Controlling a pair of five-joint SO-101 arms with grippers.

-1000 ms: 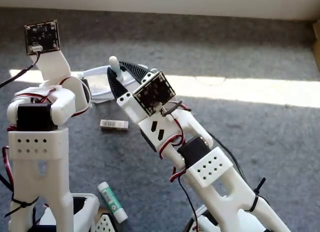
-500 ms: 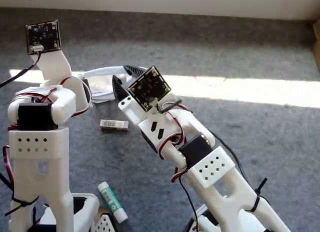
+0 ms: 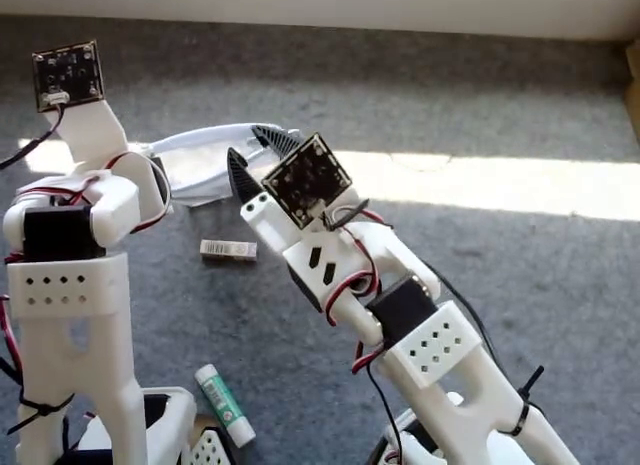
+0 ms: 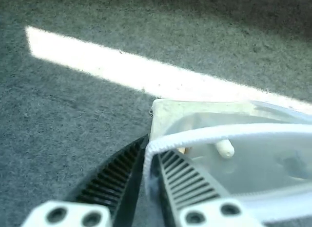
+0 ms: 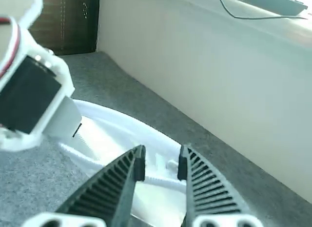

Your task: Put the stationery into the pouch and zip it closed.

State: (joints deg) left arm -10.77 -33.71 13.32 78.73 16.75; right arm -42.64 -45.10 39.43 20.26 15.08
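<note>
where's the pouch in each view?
High view: pouch held up off the carpet by the left gripper, far side, left of centre.
Left wrist view: pouch ahead of the left gripper, which is shut on its edge.
Right wrist view: pouch beneath the open right gripper.
Shared landmark: white zipper edge.

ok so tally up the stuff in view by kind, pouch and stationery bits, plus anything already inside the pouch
pouch: 1
glue stick: 1
small labelled block: 1
white stick-shaped item inside the pouch: 1
total: 4
</note>
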